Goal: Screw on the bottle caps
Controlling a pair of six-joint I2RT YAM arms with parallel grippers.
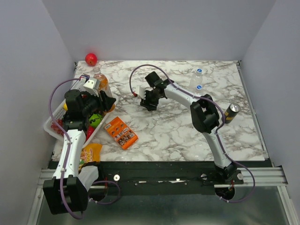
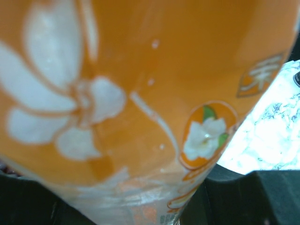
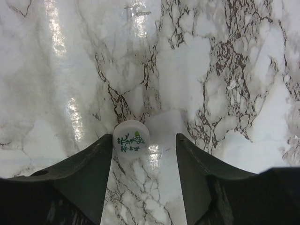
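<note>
Above the table (image 1: 187, 136), the left tool (image 1: 101, 96) was clamped on the orange bottle (image 2: 140, 93) at the far left. The right tool (image 3: 144, 143), fingers apart, hung directly over the whitish cap (image 3: 131, 138), which lay flat between them, touching one finger and clear of the other.

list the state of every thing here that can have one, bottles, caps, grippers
orange bottle: gripped, seemingly uncapped
left gripper: shut on the orange bottle
white cap: flat on the table, on no bottle, between open fingers
right gripper: open, holding nothing
clear bottle: blue cap on
</note>
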